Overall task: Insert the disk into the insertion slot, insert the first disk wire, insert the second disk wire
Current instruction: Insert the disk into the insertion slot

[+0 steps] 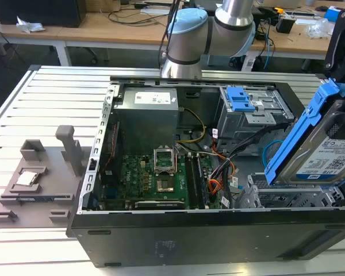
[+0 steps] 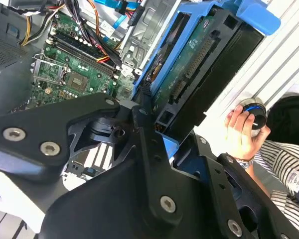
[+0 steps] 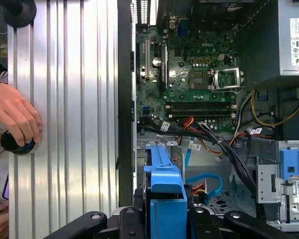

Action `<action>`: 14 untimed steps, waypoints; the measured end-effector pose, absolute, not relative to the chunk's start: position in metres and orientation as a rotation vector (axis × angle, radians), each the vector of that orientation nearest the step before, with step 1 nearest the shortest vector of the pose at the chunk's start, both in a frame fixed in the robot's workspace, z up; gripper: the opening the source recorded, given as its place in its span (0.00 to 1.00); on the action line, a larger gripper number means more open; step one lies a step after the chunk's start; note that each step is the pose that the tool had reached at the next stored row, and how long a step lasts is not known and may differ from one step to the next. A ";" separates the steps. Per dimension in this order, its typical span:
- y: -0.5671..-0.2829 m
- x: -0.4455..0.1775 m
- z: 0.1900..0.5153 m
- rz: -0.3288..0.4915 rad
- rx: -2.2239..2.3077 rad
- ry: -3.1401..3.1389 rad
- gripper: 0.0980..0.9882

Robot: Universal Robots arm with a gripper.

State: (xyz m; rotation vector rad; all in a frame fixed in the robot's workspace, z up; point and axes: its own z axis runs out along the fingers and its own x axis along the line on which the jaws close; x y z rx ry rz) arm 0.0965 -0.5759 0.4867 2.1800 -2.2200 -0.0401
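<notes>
The disk, a silver drive with a white label in a bright blue carrier, hangs tilted over the near corner of the open computer case on the exterior view's right. My gripper is shut on it from above. Both wrist views show the black fingers clamped on the blue carrier. The insertion slot, a perforated silver cage, lies just below the disk. The second disk wire, a light-blue flat cable, loops beside the slot. A red lead with a dark plug, probably the first disk wire, lies near that loop.
A grey cage with a blue latch stands behind the slot. Black cable bundles cross between the motherboard and the cages. A person's hand rests on a knob on the slatted table. A grey fixture sits at the exterior view's left.
</notes>
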 end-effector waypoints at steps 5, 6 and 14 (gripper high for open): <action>-0.576 0.097 0.479 -0.040 2.180 -2.220 0.30; -0.576 0.097 0.478 -0.040 2.180 -2.220 0.30; -0.576 0.097 0.470 -0.040 2.180 -2.220 0.30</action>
